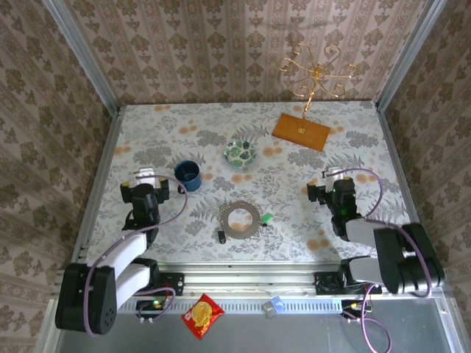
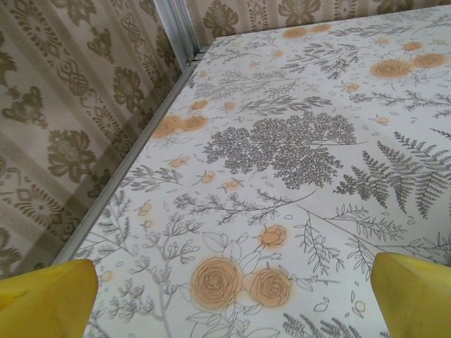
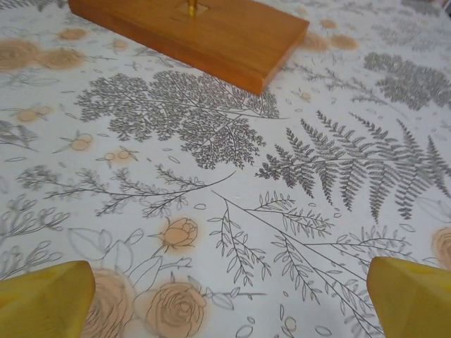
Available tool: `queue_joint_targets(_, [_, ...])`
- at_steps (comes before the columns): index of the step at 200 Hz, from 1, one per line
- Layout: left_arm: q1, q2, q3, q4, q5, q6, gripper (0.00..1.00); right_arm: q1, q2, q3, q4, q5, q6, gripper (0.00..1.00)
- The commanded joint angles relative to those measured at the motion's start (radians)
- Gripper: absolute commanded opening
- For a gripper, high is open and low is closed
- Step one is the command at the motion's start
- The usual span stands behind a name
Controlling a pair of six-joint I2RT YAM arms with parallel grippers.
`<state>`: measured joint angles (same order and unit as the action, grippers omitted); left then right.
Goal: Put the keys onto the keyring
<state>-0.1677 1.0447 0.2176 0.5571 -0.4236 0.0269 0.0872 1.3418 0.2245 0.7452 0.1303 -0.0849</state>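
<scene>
Keys tiny, blurred beside keyring

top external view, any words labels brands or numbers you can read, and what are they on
Nothing here is legible.
The red and yellow snack packet carries a printed design, too small and blurred to read.
The wooden base has a small pale mark, too small to tell whether it is a label.
The blue mug has no lettering that can be seen.
</scene>
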Motion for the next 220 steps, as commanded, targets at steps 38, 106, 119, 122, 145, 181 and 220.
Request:
queue_joint_targets(38, [0.038, 0.216, 0.018, 0.331, 0.137, 0.041, 1.0, -0.017, 0.181, 0.098, 0.257, -0.046, 0.055, 1.0])
queue_joint_targets(106, [0.047, 0.549, 0.033, 0.683, 0.189, 0.097, 1.0, -0.069, 0.188, 0.187, 0.099, -0.075, 0.112, 1.0])
queue_joint_targets(119, [0.063, 0.523, 0.077, 0.561, 0.188, 0.063, 1.0, -0.069, 0.188, 0.187, 0.099, -0.076, 0.113, 1.0])
queue_joint_targets(122, [0.065, 0.53, 0.087, 0.558, 0.178, 0.065, 1.0, -0.07, 0.187, 0.187, 0.098, -0.075, 0.112, 1.0])
queue_joint_targets(145, [0.071, 0.528, 0.132, 0.473, 0.161, 0.055, 1.0, -0.07, 0.188, 0.187, 0.098, -0.077, 0.112, 1.0])
queue_joint_targets(181, [0.071, 0.526, 0.134, 0.465, 0.161, 0.053, 1.0, -0.07, 0.19, 0.189, 0.097, -0.078, 0.114, 1.0])
queue_joint_targets(220, [0.105, 0.52, 0.161, 0.4, 0.237, 0.035, 1.0, -0.07, 0.189, 0.188, 0.097, -0.077, 0.115, 1.0])
